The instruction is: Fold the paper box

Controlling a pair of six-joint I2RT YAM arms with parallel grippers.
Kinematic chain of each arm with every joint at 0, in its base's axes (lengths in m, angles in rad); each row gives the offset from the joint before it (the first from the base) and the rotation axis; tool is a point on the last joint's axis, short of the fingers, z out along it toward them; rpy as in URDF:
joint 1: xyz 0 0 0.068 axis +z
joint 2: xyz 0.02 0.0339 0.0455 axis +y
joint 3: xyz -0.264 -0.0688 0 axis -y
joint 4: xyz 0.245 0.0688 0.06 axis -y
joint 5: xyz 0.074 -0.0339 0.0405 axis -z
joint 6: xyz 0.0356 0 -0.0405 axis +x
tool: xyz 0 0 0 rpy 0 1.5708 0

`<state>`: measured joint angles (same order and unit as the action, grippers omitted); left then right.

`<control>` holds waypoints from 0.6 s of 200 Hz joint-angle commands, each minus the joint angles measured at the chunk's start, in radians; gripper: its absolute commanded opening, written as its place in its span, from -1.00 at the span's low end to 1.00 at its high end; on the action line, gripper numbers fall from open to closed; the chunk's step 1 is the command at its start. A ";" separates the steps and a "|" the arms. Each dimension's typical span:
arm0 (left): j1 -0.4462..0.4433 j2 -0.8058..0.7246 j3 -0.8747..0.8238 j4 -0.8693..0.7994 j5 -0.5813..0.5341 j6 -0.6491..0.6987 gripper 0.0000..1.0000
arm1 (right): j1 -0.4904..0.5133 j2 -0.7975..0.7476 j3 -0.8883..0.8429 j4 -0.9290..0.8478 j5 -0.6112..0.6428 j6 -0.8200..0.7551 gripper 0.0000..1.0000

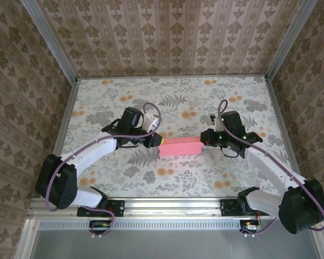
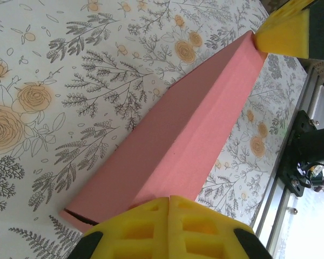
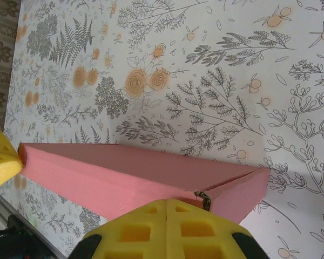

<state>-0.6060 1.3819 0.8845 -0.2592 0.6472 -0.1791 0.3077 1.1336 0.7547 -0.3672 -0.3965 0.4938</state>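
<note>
Top cam: the paper box (image 1: 179,145) lies pretty much dead centre of the floral tabletop (image 1: 124,97), pink side out. It's folded up into a long flat-ish shape w/ the long axis running 9 to 3 o'clock.

The left claw (image 1: 161,140) sits at the box's 9 o'clock end and the right claw (image 1: 204,139) at its 3 o'clock end, so the box is sandwiched between them. Both arms bend in from the 6 o'clock edge.

Left wrist cam: the left claw (image 2: 168,202) has its yellow pads closed right up against each other, no gap, tips touching the near end of the box (image 2: 189,135). The box runs off toward 1 o'clock, where the other claw's yellow pad meets its far end. There's a thin dark slit at the near corner, approx 7 o'clock in that view.

Right wrist cam is the same deal. The right claw (image 3: 167,204) is fully closed and butts against the box (image 3: 124,175), and the near end flap gapes a little like a wedge.

Can't tell whether either claw actually has a bit of card nipped between the pads or is just pressing on the end, tbh.
</note>
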 commanded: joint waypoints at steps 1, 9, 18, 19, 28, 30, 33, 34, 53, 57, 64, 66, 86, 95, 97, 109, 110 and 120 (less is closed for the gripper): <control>0.005 0.009 -0.072 -0.058 -0.066 0.030 -0.98 | 0.003 0.022 -0.053 -0.066 0.032 -0.012 -0.98; 0.005 0.005 -0.085 -0.047 -0.069 0.026 -0.98 | 0.003 0.022 -0.062 -0.065 0.038 -0.011 -0.99; 0.005 0.001 -0.099 -0.036 -0.072 0.022 -0.98 | 0.003 0.019 -0.072 -0.063 0.044 -0.011 -0.99; 0.005 0.002 -0.100 -0.035 -0.074 0.022 -0.98 | 0.003 0.019 -0.073 -0.064 0.044 -0.011 -0.99; 0.004 -0.001 -0.111 -0.027 -0.078 0.021 -0.98 | 0.005 0.018 -0.083 -0.060 0.056 -0.012 -0.99; 0.003 0.000 -0.114 -0.028 -0.080 0.021 -0.98 | 0.005 0.019 -0.086 -0.060 0.059 -0.012 -0.99; 0.003 0.000 -0.118 -0.025 -0.081 0.021 -0.98 | 0.007 0.019 -0.089 -0.061 0.067 -0.014 -0.99; 0.003 0.000 -0.119 -0.024 -0.081 0.021 -0.98 | 0.007 0.019 -0.090 -0.062 0.069 -0.014 -0.99; 0.001 -0.001 -0.141 -0.010 -0.090 0.017 -0.99 | 0.018 0.023 -0.114 -0.067 0.104 -0.016 -1.00; 0.001 -0.002 -0.147 -0.008 -0.093 0.016 -0.99 | 0.018 0.022 -0.118 -0.065 0.106 -0.016 -1.00; -0.001 -0.005 -0.155 -0.004 -0.099 0.014 -0.99 | 0.020 0.020 -0.129 -0.060 0.109 -0.011 -1.00; -0.001 -0.007 -0.157 -0.002 -0.099 0.013 -0.99 | 0.022 0.020 -0.133 -0.058 0.110 -0.011 -1.00; -0.007 -0.015 -0.170 0.006 -0.107 0.009 -1.00 | 0.030 0.015 -0.147 -0.054 0.118 -0.005 -1.00; -0.010 -0.018 -0.166 0.005 -0.106 0.008 -1.00 | 0.036 0.017 -0.137 -0.062 0.127 -0.009 -1.00; -0.011 -0.019 -0.163 0.005 -0.106 0.007 -1.00 | 0.038 0.018 -0.133 -0.066 0.129 -0.011 -1.00; -0.017 -0.024 -0.145 -0.005 -0.103 0.006 -1.00 | 0.048 0.024 -0.097 -0.091 0.141 -0.021 -1.00; -0.017 -0.025 -0.143 -0.006 -0.103 0.006 -1.00 | 0.048 0.024 -0.093 -0.093 0.142 -0.022 -1.00; -0.024 -0.031 -0.121 -0.016 -0.101 0.001 -1.00 | 0.053 0.025 -0.059 -0.106 0.140 -0.025 -1.00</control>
<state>-0.6125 1.3289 0.7807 -0.0959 0.6125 -0.1761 0.3367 1.1069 0.6949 -0.2638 -0.3244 0.4931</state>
